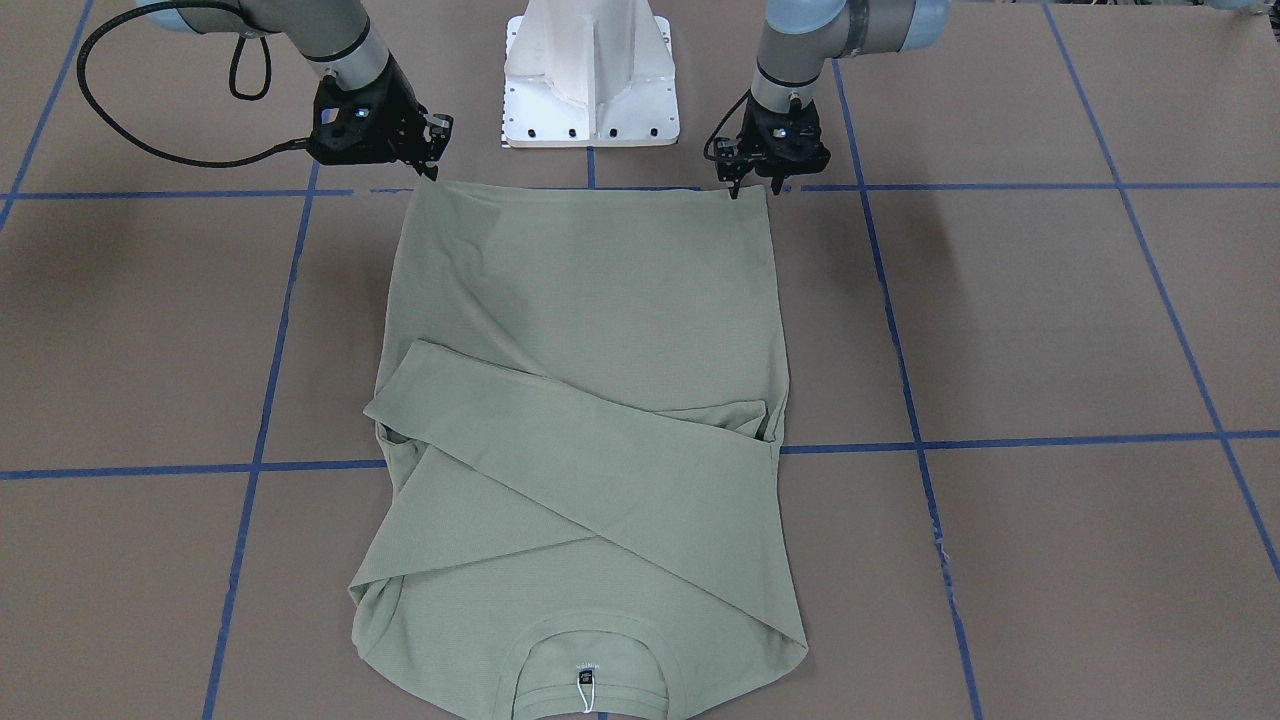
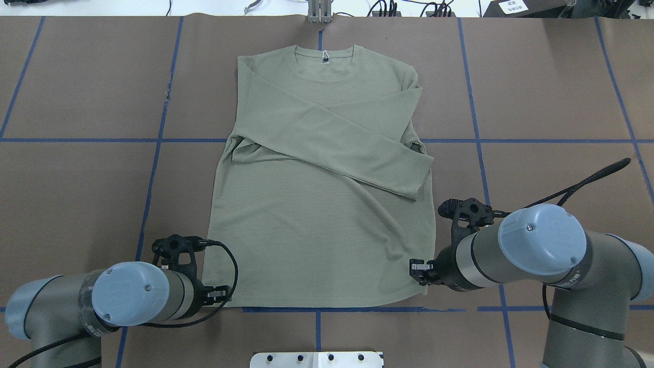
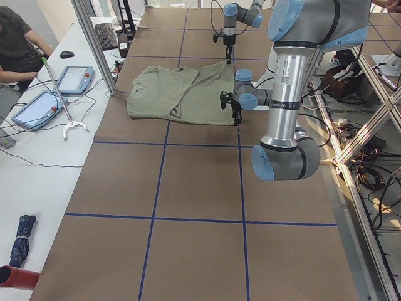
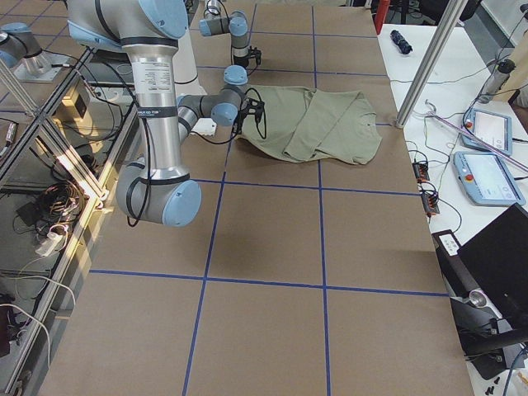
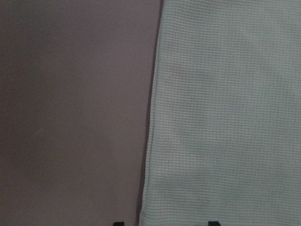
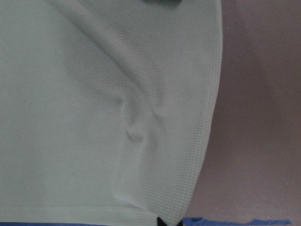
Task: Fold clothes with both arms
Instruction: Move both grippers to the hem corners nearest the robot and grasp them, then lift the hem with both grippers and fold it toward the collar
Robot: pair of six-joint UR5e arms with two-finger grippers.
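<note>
Neck label [image 1: 588, 675] and collar sit closest to the front-facing camera, with the sage-green shirt [image 1: 590, 300] spread flat on the brown surface [image 1: 1050, 320], both sleeves crossed over its chest. At the far hem, near the white pedestal [image 1: 590, 80], the left tool [image 1: 748, 188] and the right tool [image 1: 432, 170] each point down at a hem corner.

From overhead, the shirt lies centred between the arms, hem along a blue tape line [image 2: 332, 309] on the robot's side and collar at the far edge. The top sleeve [image 2: 357, 153] slants across to the right.

Side views show the same shirt on the surface, an operator [image 3: 19, 44] seated beyond the far-left corner. Neither tool's opening can be read from these.

Through the left wrist camera, two fingertips [image 5: 118, 223] stand wide apart astride the shirt's side edge, holding nothing.

Through the right wrist camera, a single dark fingertip [image 6: 162, 221] shows at the hem corner with cloth puckering toward it. This tool appears closed on the fabric.

The two grips look uneven, and that seems the main risk. If the right corner rises before the left tool has closed, the hem would skew and the loose sleeves could slide off. The left tool's bite also looks narrow, since the edge lies just inside one fingertip and could slip out.
</note>
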